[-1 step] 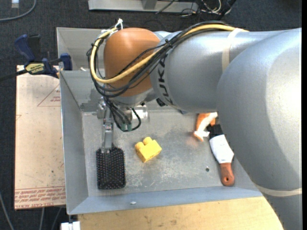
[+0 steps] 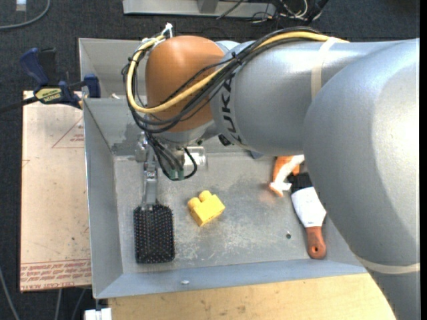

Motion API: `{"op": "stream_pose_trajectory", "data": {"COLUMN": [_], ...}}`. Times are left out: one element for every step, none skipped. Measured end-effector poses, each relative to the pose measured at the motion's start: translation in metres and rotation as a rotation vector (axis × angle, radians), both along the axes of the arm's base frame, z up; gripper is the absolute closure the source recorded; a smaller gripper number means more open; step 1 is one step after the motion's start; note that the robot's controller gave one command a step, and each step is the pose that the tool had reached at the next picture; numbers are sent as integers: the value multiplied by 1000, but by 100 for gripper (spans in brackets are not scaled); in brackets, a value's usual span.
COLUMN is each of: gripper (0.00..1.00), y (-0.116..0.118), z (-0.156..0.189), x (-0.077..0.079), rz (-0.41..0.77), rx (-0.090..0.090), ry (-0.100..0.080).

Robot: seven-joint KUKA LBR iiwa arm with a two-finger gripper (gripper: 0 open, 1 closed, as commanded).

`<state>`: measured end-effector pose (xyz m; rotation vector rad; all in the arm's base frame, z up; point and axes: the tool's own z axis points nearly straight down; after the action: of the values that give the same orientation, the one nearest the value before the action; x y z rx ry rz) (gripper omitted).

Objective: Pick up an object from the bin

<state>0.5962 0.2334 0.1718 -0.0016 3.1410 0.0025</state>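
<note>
The bin's left wall (image 2: 100, 179) slopes down just left of the claw (image 2: 155, 157), so there is little room to swing that way. Straight below the claw lies the black brush (image 2: 154, 233), its bristle head nearest the front wall and its thin metal handle running up to just under the claw. It is the thing nearest the claw and, in my judgement, the likely pick, since a slim handle suits a pinch better than the broad head. Whether the claw is open or closed I cannot tell, nor whether it has hold of the handle: the orange cover (image 2: 183, 79) and its cables hide the working end. Below and right of the claw sits a yellow block (image 2: 205, 209), apart from the brush, with bare floor all round it. Well to the right, against the arm, an orange and white piece (image 2: 285, 173) and a white tool (image 2: 310, 212) with a brown handle lie close together, crowding that side
</note>
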Motion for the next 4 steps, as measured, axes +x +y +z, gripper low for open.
{"op": "stream_pose_trajectory", "data": {"gripper": [0,0,100,100], "y": [-2,-12,-42,-42], "z": [-6,-54,-96,-96], "x": [-3,-24,-23,-23], "rz": [28,227,393,392], "rx": [1,2,9,9], "ry": [-4,-7,-5,-5]}}
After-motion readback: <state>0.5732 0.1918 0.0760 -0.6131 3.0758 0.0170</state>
